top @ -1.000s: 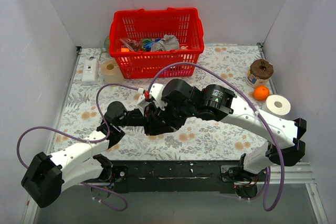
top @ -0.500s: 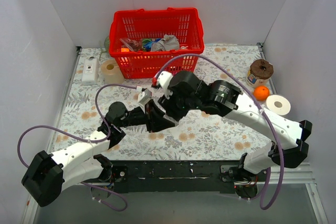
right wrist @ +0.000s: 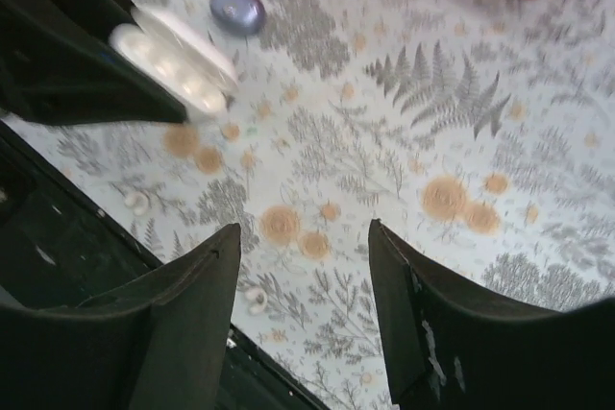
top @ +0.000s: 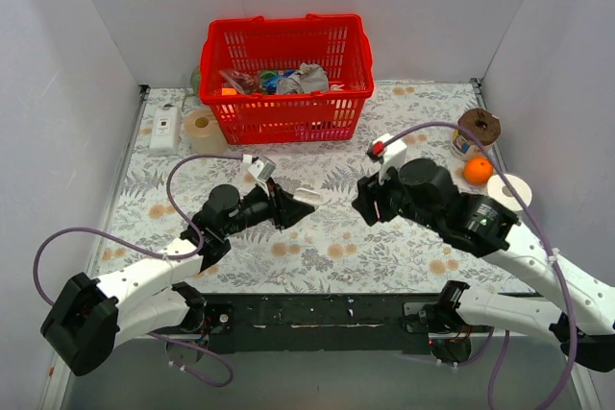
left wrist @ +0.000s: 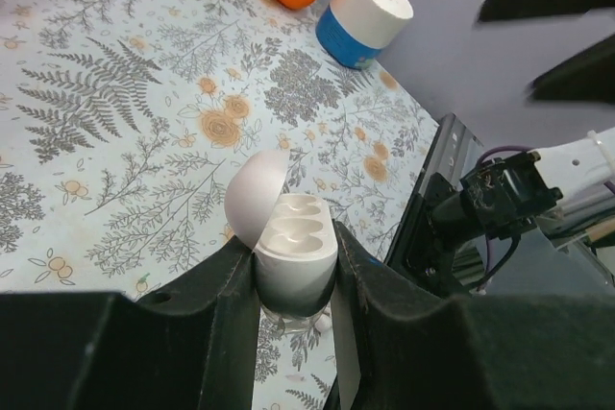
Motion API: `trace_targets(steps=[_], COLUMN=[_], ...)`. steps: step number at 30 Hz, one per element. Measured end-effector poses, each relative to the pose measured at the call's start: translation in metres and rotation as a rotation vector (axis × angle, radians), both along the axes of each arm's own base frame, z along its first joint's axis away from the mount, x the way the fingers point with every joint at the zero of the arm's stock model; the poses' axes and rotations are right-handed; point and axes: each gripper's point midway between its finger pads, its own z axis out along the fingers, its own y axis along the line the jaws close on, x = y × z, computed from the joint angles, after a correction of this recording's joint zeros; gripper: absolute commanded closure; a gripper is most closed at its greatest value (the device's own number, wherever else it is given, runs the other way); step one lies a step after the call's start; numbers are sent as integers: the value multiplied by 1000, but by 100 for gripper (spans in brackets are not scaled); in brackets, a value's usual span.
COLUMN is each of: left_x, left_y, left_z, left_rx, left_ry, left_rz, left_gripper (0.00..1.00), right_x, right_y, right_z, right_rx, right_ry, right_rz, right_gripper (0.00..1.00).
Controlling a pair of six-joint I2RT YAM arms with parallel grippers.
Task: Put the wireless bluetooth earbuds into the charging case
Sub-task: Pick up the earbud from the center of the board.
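My left gripper (top: pixel 288 205) is shut on a white hinged charging case (left wrist: pixel 293 247), held tilted above the table with its lid open. Its two moulded hollows are empty. The case also shows in the top view (top: pixel 304 197) and the right wrist view (right wrist: pixel 173 66). Two small white earbuds (right wrist: pixel 135 202) (right wrist: pixel 255 300) lie on the cloth near the table's front edge, and one bud (left wrist: pixel 323 324) shows below the case. A glossy lavender-blue pebble (right wrist: pixel 237 9) lies shut on the table beyond the case. My right gripper (right wrist: pixel 304 229) is open and empty, to the right of the case (top: pixel 363 201). No purple buds show.
A red basket (top: pixel 286 79) full of items stands at the back. A tape roll (top: pixel 204 128) and a white device (top: pixel 165 129) are at the back left. A jar (top: pixel 476 132), an orange (top: pixel 478 170) and a paper roll (top: pixel 508 192) are at the right.
My right gripper was close over the left gripper and the case; it has drawn back to the right. The left gripper still holds the open case, now pointing right and uncovered.
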Motion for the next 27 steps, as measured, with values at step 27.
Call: trace_targets(steps=[27], left_x=[-36], left_y=[40], left_z=[27], left_rx=[-49], left_ry=[-53], left_rz=[47], left_gripper=[100], right_x=[-77], right_y=[-9], right_z=[-253], right_rx=[-224], right_ry=[565], right_rz=[81], right_gripper=[36])
